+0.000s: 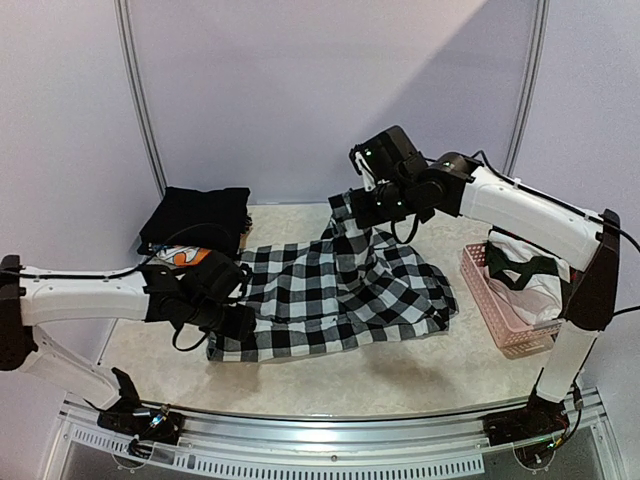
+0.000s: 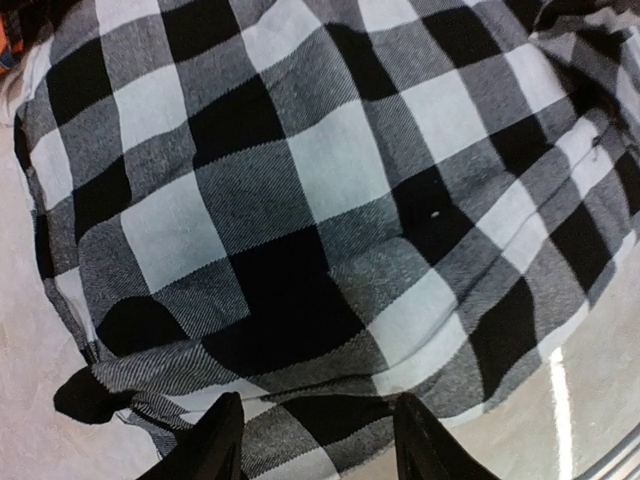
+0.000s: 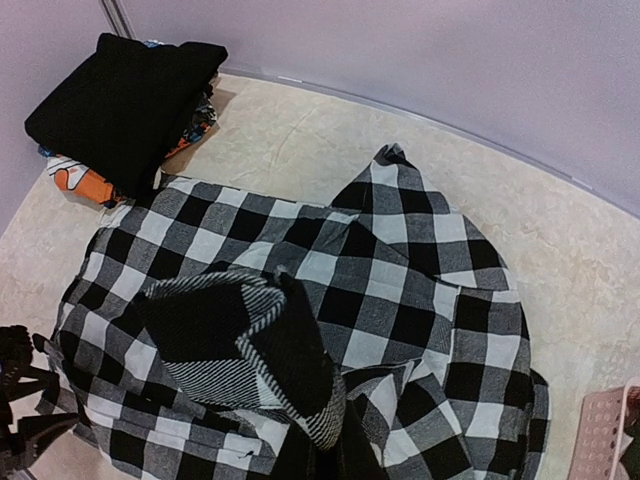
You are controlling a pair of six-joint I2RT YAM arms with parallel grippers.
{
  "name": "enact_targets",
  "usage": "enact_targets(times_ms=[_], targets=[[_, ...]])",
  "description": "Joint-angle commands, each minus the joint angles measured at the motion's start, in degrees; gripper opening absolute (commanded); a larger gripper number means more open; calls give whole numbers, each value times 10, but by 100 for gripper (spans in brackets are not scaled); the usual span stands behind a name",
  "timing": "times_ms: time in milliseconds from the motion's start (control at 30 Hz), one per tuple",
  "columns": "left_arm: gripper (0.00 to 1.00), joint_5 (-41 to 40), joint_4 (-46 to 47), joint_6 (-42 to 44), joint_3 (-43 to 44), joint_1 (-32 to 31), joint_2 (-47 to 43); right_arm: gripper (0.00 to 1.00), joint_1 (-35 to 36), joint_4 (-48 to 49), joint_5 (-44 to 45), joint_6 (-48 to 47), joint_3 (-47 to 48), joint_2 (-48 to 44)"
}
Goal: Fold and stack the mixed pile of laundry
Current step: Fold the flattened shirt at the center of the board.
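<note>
Black-and-white checked shirt (image 1: 340, 290) spread below the right gripper (image 1: 358, 212), which is clenched on its middle and holds up a peak of cloth, left gripper (image 2: 320, 405) over the near-left hem (fingers apart, nothing pinched), folded black garment (image 1: 195, 212) just beyond it.

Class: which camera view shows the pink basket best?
The top external view: the pink basket shows nearly whole at the right, clothes inside, its right side behind the right arm. The right wrist view catches only a pink corner at its lower right edge; the left wrist view shows none of it.
</note>
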Motion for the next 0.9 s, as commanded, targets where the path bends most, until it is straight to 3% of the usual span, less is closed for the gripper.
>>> enact_targets(times_ms=[0,367,867], targets=[[52,-20,-10,-11,4,9,48,0,40,7,23,71,-7,20],[57,-42,-28,-27,-20,59,110,0,142,81,-31,155,-10,89],[71,-97,-52,-48,-66,60,-83,0,167,229,-87,260,10,223]])
